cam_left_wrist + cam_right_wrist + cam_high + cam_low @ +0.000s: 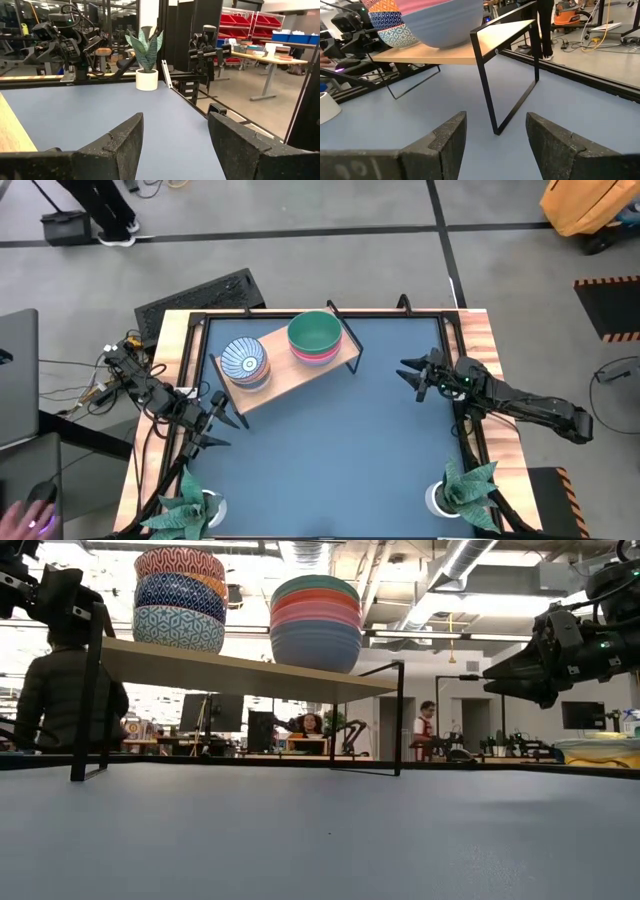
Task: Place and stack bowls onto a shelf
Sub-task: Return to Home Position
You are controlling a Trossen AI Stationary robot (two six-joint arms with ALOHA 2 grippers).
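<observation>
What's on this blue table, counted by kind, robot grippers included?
Stacks of bowls: 2 (blue-striped-top stack, green-top stack)
Wooden shelf: 1
Potted plants: 2 (left plant, right plant)
Grippers: 2 (left gripper, right gripper, both open)
Total: 7

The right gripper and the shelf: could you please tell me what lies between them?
Only bare blue tabletop separates the right gripper from the shelf, as the high view shows.
</observation>
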